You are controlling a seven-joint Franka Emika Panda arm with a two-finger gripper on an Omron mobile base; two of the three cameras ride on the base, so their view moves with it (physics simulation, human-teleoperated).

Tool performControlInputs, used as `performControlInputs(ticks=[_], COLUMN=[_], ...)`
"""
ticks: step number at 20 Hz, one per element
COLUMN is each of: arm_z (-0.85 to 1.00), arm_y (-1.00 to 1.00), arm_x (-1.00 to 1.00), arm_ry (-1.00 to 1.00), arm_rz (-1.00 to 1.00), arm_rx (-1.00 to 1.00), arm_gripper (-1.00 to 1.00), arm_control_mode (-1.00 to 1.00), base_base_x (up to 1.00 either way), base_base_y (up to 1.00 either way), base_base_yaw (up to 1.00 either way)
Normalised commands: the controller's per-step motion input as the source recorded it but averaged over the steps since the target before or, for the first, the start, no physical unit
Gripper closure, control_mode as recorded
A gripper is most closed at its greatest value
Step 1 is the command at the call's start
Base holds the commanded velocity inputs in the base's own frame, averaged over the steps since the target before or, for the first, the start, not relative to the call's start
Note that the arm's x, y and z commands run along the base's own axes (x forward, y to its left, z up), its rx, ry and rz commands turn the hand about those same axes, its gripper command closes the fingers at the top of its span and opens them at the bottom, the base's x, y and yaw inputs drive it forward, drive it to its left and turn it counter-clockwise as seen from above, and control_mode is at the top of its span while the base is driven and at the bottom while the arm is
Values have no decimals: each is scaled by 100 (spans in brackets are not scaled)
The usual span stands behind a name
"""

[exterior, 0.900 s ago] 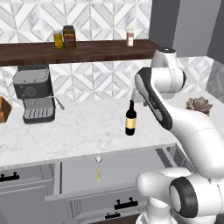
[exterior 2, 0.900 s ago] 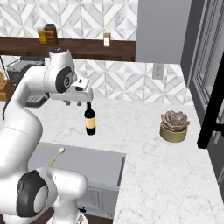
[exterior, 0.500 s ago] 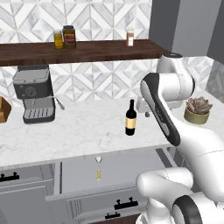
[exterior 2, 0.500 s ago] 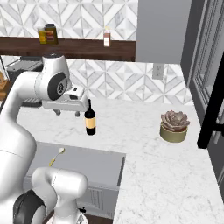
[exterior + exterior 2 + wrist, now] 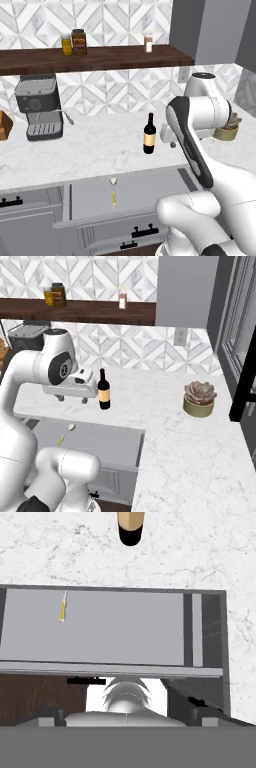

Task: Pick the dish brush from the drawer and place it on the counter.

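Observation:
The drawer (image 5: 150, 187) stands pulled open below the counter (image 5: 95, 145). The dish brush (image 5: 113, 192), a thin yellow-green stick with a small white head, lies on the tray's floor left of centre. It also lies in the drawer (image 5: 105, 441) as a brush (image 5: 64, 436) near my arm. My gripper (image 5: 73, 400) hangs open and empty above the counter's front edge, beside the wine bottle (image 5: 104, 390). In the hand view the brush (image 5: 63, 607) rests at the upper left of the drawer (image 5: 130, 627), well away from my gripper (image 5: 127, 716).
A wine bottle (image 5: 149, 134) stands on the counter just behind the drawer, close to my hand. A coffee machine (image 5: 39, 107) is at the left and a potted succulent (image 5: 200, 400) at the right. Jars (image 5: 73, 42) sit on the dark shelf above.
My hand has come down from beside the bottle's neck to near counter height and now points down over the open drawer. Brush, bottle and drawer have not moved.

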Motion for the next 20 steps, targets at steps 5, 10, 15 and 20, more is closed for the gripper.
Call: performControlInputs(ticks=[5, 10, 15, 20], arm_z=[0, 0, 0, 0], arm_y=[0, 0, 0, 0], arm_x=[0, 0, 0, 0], arm_ry=[0, 0, 0, 0], arm_rz=[0, 0, 0, 0], arm_rx=[0, 0, 0, 0], arm_gripper=[-100, -100, -100, -100], arm_control_mode=[100, 100, 100, 100], base_base_x=[-55, -26, 0, -15], base_base_y=[100, 92, 39, 34], base_base_yaw=[-27, -51, -80, -82])
